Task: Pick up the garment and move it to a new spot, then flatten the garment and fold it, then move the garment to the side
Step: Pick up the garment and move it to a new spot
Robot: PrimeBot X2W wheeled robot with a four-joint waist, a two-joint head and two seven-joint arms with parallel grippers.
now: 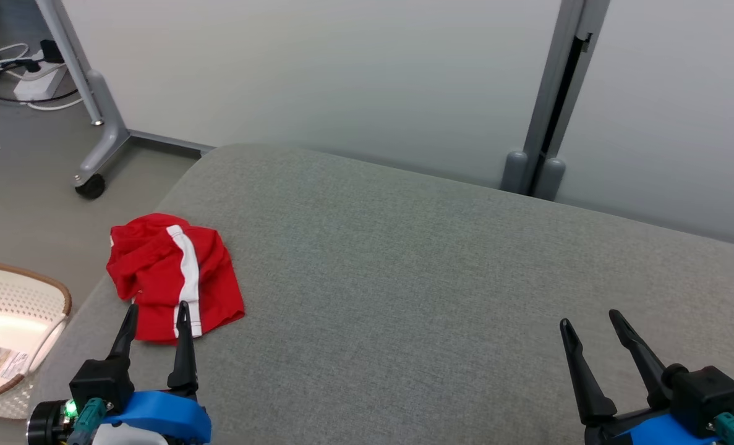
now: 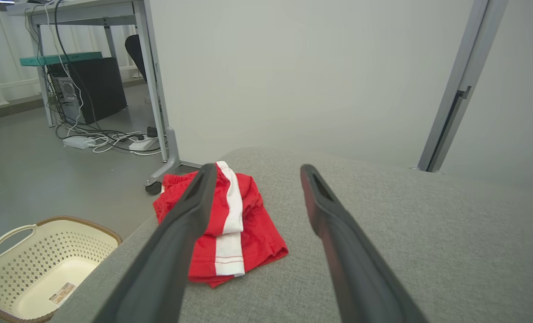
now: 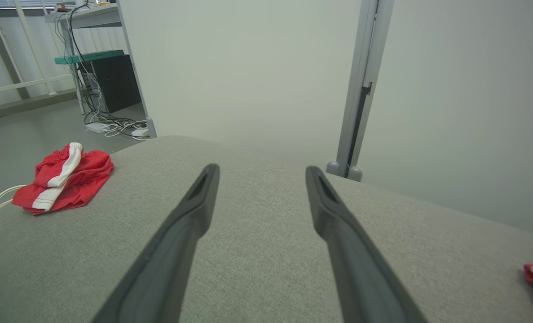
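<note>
Left gripper (image 1: 157, 307) hovers empty, fingers spread, tips at the near hem of the red garment (image 1: 169, 272), seemingly lined up for the pick. Right gripper (image 1: 589, 317), likewise spread and empty, hangs well apart over bare grey cushion (image 1: 404, 278). Garment lies bunched at the cushion's left corner, beside a floor basket (image 1: 65, 300); flattening likely needs the roomier middle.
</note>
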